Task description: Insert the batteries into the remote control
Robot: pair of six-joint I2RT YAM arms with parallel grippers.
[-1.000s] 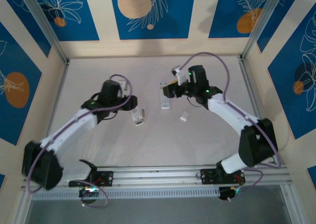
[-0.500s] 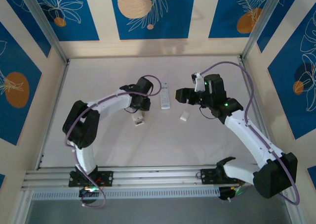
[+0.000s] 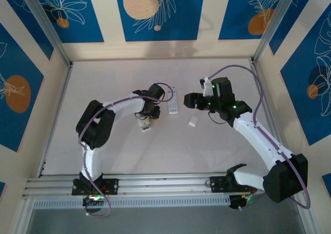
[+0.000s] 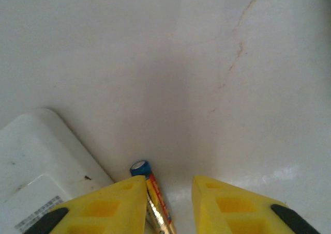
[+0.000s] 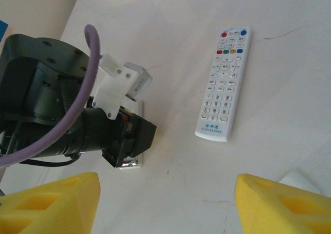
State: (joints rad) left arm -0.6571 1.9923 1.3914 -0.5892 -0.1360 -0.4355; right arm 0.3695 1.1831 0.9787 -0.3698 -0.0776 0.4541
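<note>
White bench [image 3: 129,151], blue-patterned walls behind. Left gripper [image 4: 168,190]: jaws narrowly apart astride one battery [image 4: 153,192], which sits just beside a white remote [image 4: 31,182]. Right gripper [image 5: 168,198]: wide open, above the bench right of a second remote [image 5: 223,84], keys up.

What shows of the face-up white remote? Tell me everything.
The face-up remote is a slim white bar, plastic by its look, lying flat on the table with its buttons upward. One end carries a red and a blue button, then a row of coloured keys, a round pad and rows of pale keys. Blue print marks the other end. Nothing touches it.
</note>
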